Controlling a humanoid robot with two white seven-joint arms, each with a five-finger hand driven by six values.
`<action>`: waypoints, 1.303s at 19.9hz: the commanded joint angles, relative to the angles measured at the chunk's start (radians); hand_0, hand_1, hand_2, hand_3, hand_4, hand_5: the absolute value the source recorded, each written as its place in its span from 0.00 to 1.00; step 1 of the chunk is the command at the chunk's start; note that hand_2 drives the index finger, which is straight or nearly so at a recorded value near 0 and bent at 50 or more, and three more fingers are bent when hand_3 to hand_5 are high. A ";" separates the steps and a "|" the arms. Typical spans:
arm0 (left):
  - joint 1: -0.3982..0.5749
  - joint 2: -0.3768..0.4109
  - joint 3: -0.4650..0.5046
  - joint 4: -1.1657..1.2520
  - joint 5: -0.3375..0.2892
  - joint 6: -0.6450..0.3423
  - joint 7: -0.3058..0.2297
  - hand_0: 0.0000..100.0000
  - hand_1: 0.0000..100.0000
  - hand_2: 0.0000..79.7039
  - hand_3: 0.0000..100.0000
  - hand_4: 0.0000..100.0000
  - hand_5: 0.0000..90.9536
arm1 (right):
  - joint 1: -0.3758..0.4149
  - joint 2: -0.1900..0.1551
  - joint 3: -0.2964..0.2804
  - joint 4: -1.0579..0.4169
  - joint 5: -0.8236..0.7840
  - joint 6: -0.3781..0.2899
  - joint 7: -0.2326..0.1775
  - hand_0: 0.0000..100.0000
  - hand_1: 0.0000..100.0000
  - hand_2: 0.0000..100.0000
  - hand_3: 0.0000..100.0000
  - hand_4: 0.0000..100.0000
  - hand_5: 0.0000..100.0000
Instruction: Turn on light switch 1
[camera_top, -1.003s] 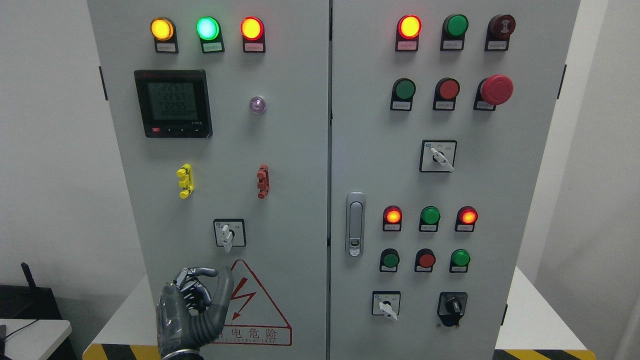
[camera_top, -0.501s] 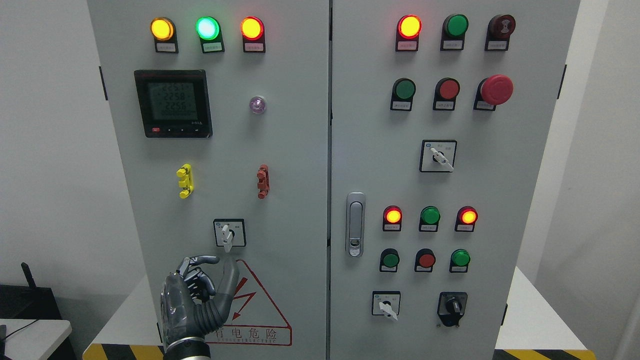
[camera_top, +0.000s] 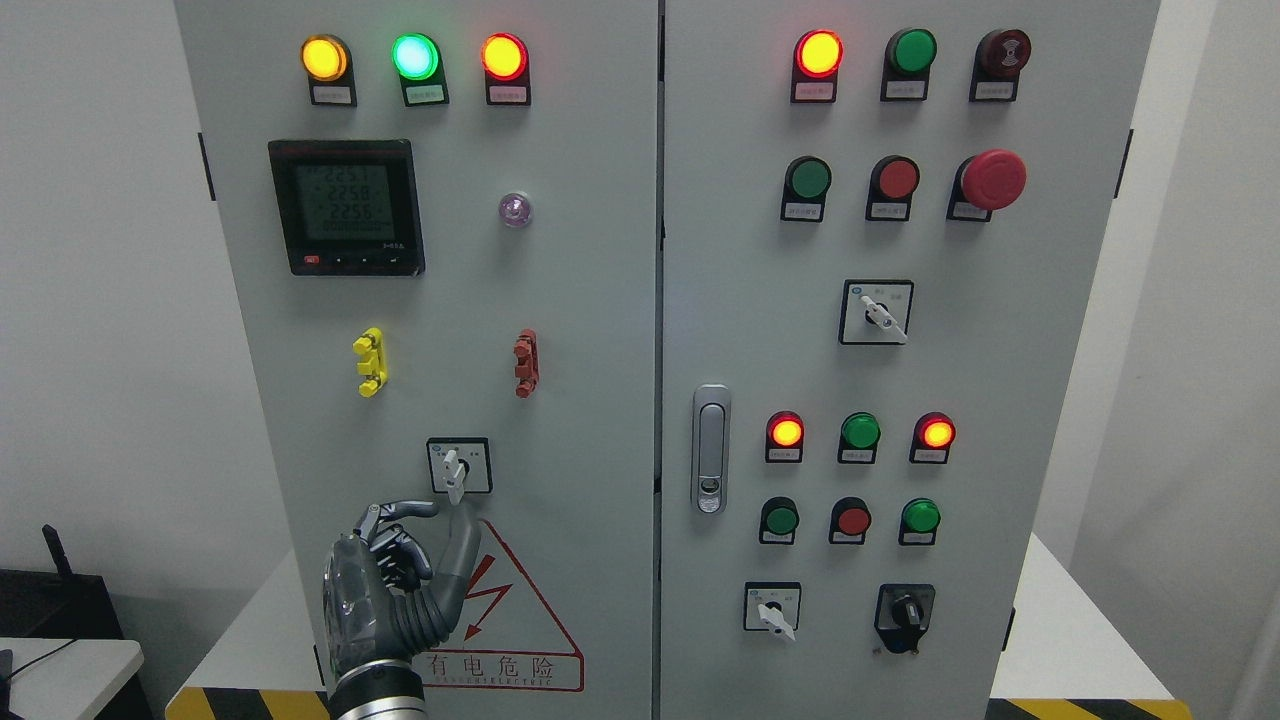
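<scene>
Your left hand (camera_top: 395, 590) cut off at the wrist by the bottom edge, covering part of the warning triangle (camera_top: 510, 615), button labels (camera_top: 805, 211) too small to read

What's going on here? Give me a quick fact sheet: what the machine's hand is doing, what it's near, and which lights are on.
hand: left hand, fingers curled, holding nothing
position: just below the rotary switch on the left door, not gripping it
switch lever: pointing down
top lamps, left door: yellow, green, red, all lit
meter: display on
right hand: not visible

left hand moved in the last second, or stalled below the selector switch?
Yes. The left hand has risen toward the rotary selector switch: its thumb tip now nearly reaches the switch plate's lower edge, where it earlier sat lower, beside the warning triangle.
</scene>
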 joint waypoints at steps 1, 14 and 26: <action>-0.017 -0.002 0.001 0.006 0.000 0.022 0.002 0.22 0.59 0.59 0.98 1.00 0.97 | -0.001 0.001 0.023 0.000 0.005 0.001 0.000 0.12 0.39 0.00 0.00 0.00 0.00; -0.056 -0.002 0.001 0.009 0.022 0.069 0.000 0.21 0.58 0.65 0.99 1.00 0.96 | -0.001 -0.001 0.023 0.000 0.005 0.001 0.000 0.12 0.39 0.00 0.00 0.00 0.00; -0.071 -0.002 -0.001 0.009 0.022 0.095 -0.001 0.20 0.57 0.69 1.00 1.00 0.96 | -0.001 -0.001 0.023 0.000 0.005 0.001 0.000 0.12 0.39 0.00 0.00 0.00 0.00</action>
